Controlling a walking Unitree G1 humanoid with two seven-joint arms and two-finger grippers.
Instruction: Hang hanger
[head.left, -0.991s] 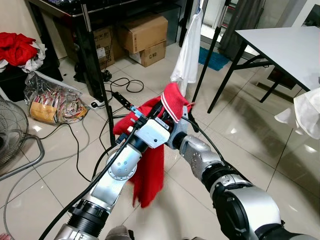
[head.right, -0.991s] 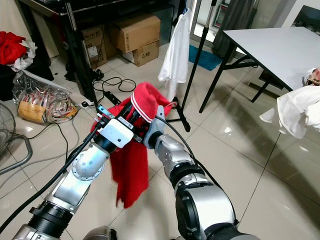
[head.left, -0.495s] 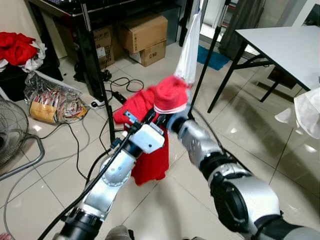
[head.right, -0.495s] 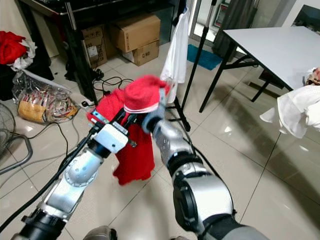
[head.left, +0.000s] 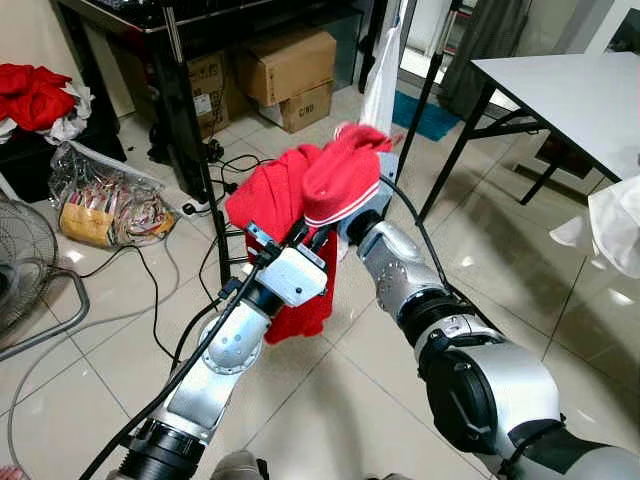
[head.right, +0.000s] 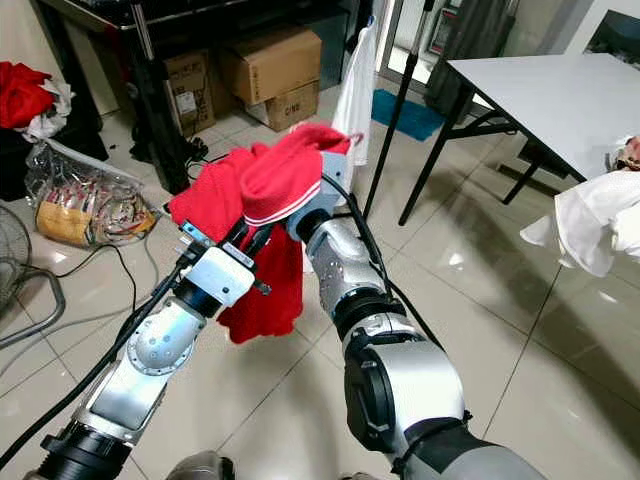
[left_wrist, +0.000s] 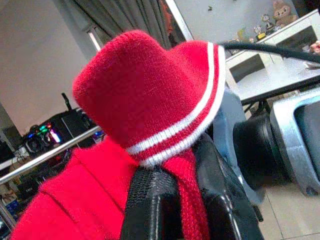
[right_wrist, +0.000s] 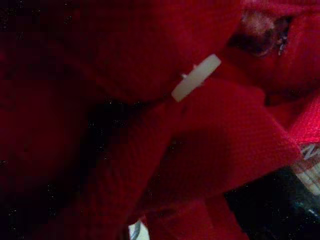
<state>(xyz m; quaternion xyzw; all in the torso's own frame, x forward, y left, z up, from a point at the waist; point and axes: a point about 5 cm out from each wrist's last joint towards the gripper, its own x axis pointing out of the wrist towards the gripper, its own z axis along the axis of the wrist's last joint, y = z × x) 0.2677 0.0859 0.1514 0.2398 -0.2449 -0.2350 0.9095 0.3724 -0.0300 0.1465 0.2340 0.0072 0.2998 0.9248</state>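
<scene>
At far left a heap of red cloth (head.left: 35, 95) sits above a crinkled clear plastic bag (head.left: 105, 205) on the glossy tiled floor (head.left: 80, 360), with black cables (head.left: 150, 290) trailing across it. The left gripper (head.left: 290, 240) reaches up at centre, its black fingers (left_wrist: 150, 210) closed on a fold of the red knitted garment (head.left: 270, 200), whose white-striped cuff (head.left: 340, 210) flops over the top. Just right of it, the right gripper (head.left: 350, 222) is buried under the same knit; I cannot tell how its fingers stand. A pale button, seen edge-on (right_wrist: 196, 77), peeks from the red folds in the right wrist view. Beyond, a white shirt (head.left: 382, 90) hangs on a thin black rack pole (head.left: 425, 95); a grey worktop (head.left: 575, 95) stands far right.

The knit is soft, thick and slack, so it could slide off the hanger or hide its hook from sight. Both arms crowd together, and the cloth may snag between the fingers.
</scene>
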